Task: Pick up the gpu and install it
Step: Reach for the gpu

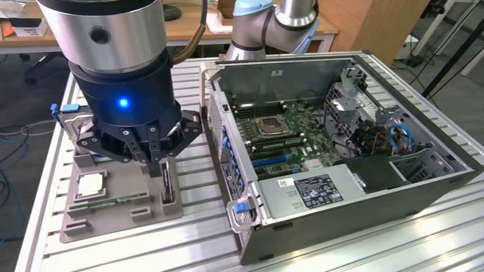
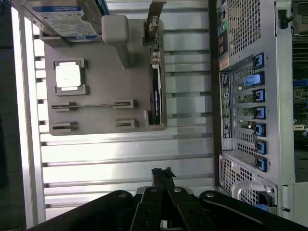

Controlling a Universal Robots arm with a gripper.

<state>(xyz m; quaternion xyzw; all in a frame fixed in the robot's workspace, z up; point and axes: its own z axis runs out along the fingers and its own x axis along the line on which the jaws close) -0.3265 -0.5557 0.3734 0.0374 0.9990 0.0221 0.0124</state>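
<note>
Gpu (image 1: 167, 182) stands on edge in the tray (image 1: 113, 218) slot beside the case (image 1: 340, 221), long axis parallel to the case wall, just below the gripper (image 1: 153, 163), whose fingers are pressed together, holding nothing.

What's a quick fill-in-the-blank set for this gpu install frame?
1. The gripper hangs above the ____, which stands on edge in the gray tray.
2. The light on the gripper's body glows ____.
3. In the exterior view, the open computer case sits to the tray's ____.
Missing words: gpu; blue; right.
</note>
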